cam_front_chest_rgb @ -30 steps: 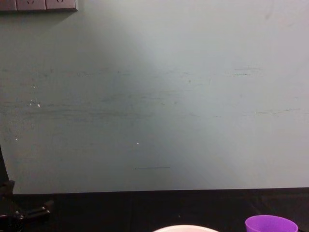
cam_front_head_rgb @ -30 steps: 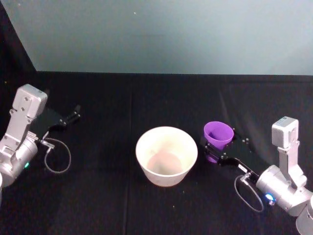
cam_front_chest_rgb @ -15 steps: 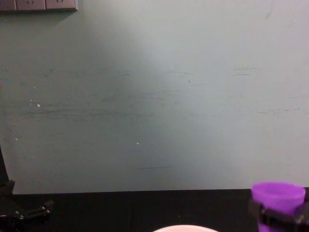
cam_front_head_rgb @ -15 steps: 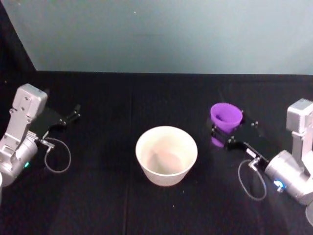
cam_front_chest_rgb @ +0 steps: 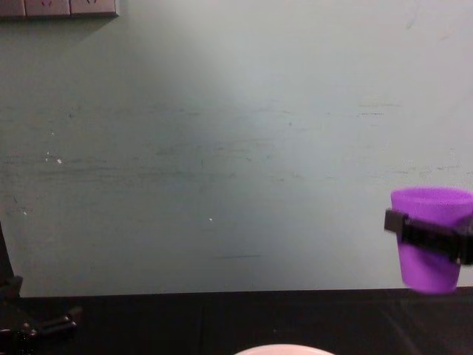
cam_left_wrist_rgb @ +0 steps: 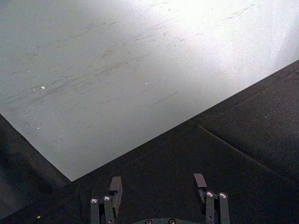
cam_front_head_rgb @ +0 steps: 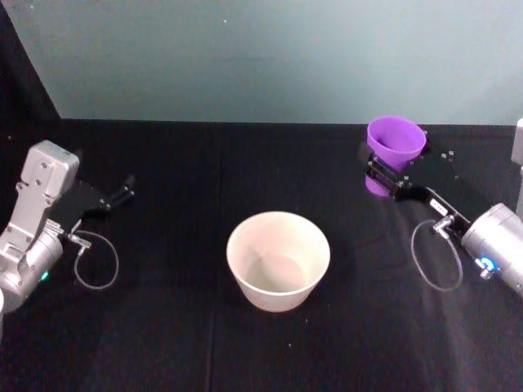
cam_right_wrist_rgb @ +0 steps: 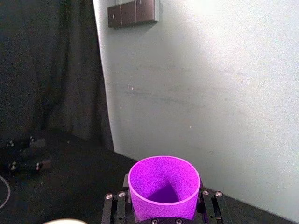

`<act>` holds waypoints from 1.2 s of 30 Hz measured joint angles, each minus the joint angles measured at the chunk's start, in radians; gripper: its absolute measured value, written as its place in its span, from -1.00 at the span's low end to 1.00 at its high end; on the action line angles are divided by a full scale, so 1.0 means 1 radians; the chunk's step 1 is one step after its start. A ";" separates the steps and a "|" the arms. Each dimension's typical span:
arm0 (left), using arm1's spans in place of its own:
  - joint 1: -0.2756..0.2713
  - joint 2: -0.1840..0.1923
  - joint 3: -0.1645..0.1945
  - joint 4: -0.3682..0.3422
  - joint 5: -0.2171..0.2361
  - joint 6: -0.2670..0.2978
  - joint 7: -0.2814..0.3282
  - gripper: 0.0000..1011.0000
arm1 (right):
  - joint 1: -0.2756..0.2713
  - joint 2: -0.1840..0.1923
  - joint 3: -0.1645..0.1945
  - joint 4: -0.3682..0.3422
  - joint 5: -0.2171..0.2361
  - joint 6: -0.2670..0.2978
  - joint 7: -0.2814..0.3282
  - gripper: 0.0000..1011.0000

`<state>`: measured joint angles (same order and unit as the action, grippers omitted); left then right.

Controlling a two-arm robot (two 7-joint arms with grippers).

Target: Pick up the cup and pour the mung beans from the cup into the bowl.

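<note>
The purple cup [cam_front_head_rgb: 396,143] hangs upright in the air, to the right of and beyond the bowl [cam_front_head_rgb: 278,260]. My right gripper [cam_front_head_rgb: 391,169] is gripping the cup, its black fingers [cam_right_wrist_rgb: 114,205] clamped on both sides of the cup's body. In the chest view the cup [cam_front_chest_rgb: 430,251] floats well above the black table, with the bowl's rim [cam_front_chest_rgb: 284,349] at the bottom edge. The wrist view looks onto the cup's rim and purple inner wall [cam_right_wrist_rgb: 163,184]; no mung beans are in view. My left gripper [cam_front_head_rgb: 122,192] rests open at the far left.
A black cloth [cam_front_head_rgb: 180,327] covers the table, which ends at a pale grey-green wall [cam_front_head_rgb: 261,57] behind. A loose cable loop [cam_front_head_rgb: 98,261] hangs by the left arm and another [cam_front_head_rgb: 437,261] by the right arm.
My right gripper has lifted the cup off the table beside the bowl and carried it straight up. The left arm and the bowl have stayed put.
</note>
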<state>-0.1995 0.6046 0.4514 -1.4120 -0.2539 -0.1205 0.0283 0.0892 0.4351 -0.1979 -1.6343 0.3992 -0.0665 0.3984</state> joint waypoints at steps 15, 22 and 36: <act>0.000 0.000 0.000 0.000 0.000 0.000 0.000 0.98 | 0.010 0.017 0.019 -0.054 0.019 0.017 -0.010 0.47; 0.000 0.000 0.000 0.000 0.000 0.000 0.000 0.98 | 0.010 0.016 0.019 -0.054 0.018 0.016 -0.010 0.47; 0.000 0.000 0.000 0.000 0.000 0.000 0.000 0.98 | 0.009 0.014 0.018 -0.053 0.017 0.016 -0.010 0.47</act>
<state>-0.1995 0.6047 0.4514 -1.4120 -0.2540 -0.1205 0.0283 0.0983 0.4490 -0.1802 -1.6875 0.4161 -0.0509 0.3881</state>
